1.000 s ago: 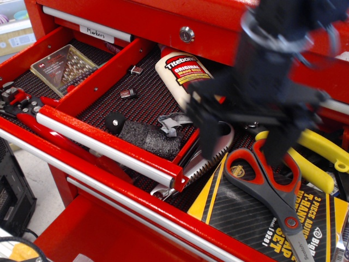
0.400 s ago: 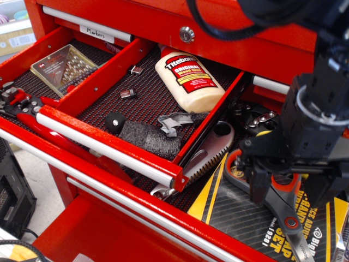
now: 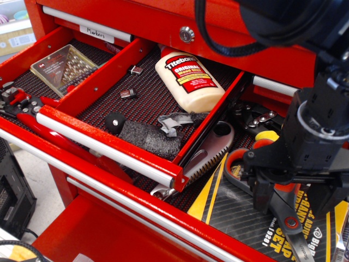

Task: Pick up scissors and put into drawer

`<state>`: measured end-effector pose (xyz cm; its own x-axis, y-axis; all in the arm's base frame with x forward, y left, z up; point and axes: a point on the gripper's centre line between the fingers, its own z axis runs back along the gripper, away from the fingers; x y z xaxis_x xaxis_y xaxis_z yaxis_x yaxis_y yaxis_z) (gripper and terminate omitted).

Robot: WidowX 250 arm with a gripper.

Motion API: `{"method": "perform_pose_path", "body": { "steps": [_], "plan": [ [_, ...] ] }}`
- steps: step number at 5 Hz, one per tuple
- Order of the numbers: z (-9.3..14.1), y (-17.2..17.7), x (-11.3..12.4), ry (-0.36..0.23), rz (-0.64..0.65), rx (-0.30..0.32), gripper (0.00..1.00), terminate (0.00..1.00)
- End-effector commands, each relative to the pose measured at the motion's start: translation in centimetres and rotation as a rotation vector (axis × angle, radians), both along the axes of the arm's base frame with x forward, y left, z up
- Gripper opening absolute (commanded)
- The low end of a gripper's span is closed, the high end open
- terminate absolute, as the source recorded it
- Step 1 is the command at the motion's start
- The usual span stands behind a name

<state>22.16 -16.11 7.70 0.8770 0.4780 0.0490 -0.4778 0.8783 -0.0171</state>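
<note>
The scissors (image 3: 283, 210) lie flat in the wide lower drawer (image 3: 163, 210), at about 4 o'clock in the view, resting on a black-and-yellow packaged set (image 3: 240, 215). The gripper (image 3: 292, 191) sits directly over the red-and-grey handles; whether it is clenched or released cannot be told, as the handles are largely hidden.

Handling judgement: rigid steel, moderately heavy, blades smooth and slippery — grasp at the handle loops or near the red pivot, where the balance should be best.

The target drawer (image 3: 103, 136), at 10 o'clock from the scissors, is pulled out. Its contents:
- a wood glue bottle (image 3: 188, 79)
- a dark foam block (image 3: 150, 137)
- small clips

Free mesh remains at its centre — probably adequate for placement.
</note>
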Motion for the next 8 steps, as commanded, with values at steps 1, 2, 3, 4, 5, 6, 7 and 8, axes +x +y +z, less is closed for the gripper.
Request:
{"method": "perform_pose_path", "body": {
  "steps": [1,2,3,4,5,6,7,8],
  "plan": [
    [-0.3,-0.6,-0.5,-0.056,0.031,-0.028,1.0,0.0],
    [-1.1,-0.6,-0.7,-0.093,0.058,-0.059,1.0,0.0],
    [-1.1,-1.1,-0.4,-0.088,0.098,-0.019,0.0,0.0],
    [-0.5,-1.1,-0.4,-0.074,0.084,-0.025,0.0,0.0],
    [0.9,-2.4,-0.1,-0.048,0.08,0.015,0.0,0.0],
    [1.9,-3.0,0.2,-0.001,0.096,0.129,0.0,0.0],
    [3.3,-2.7,0.5,0.044,0.11,0.218,0.0,0.0],
    [4.4,0.3,0.6,0.006,0.167,0.215,0.0,0.0]
  ]
}}
